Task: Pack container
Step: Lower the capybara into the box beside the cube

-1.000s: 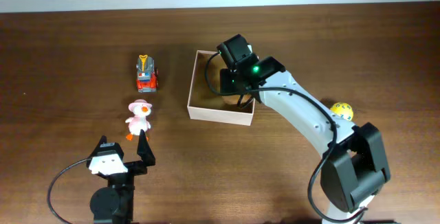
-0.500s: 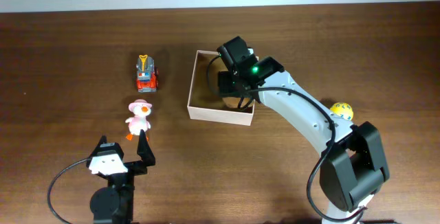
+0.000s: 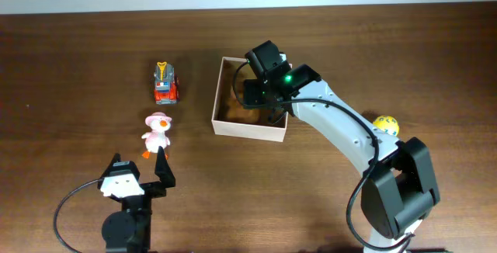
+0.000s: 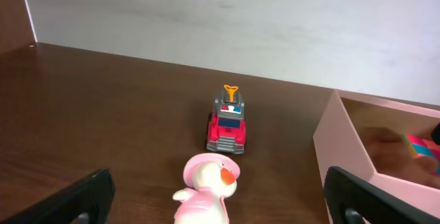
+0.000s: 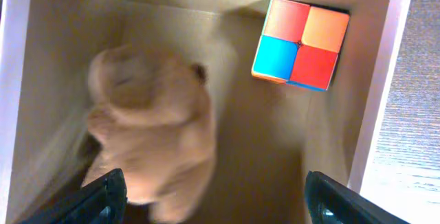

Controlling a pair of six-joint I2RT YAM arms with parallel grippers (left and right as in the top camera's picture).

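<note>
The container [image 3: 248, 126] is a shallow white-walled box with a tan inside, at the table's middle. My right gripper [image 3: 262, 92] hangs over it, open and empty. In the right wrist view its fingers [image 5: 213, 200] spread above the container's floor, with the wall [image 5: 381, 80] at the right. A blurred brown plush toy [image 5: 148, 141] lies below them and a colourful cube [image 5: 300, 43] sits in a corner. The plush also shows overhead [image 3: 235, 109]. My left gripper [image 3: 140, 174] is open, just in front of a pink-hatted duck [image 3: 158, 134].
A red toy truck [image 3: 165, 83] stands left of the container, beyond the duck [image 4: 206, 189] in the left wrist view. The truck [image 4: 227, 126] and the container wall [image 4: 344, 148] show there too. A yellow ball [image 3: 386, 125] lies right of the right arm.
The brown plush now shows on the container floor to the left of my right gripper, blurred as if moving. The left arm has not moved.
</note>
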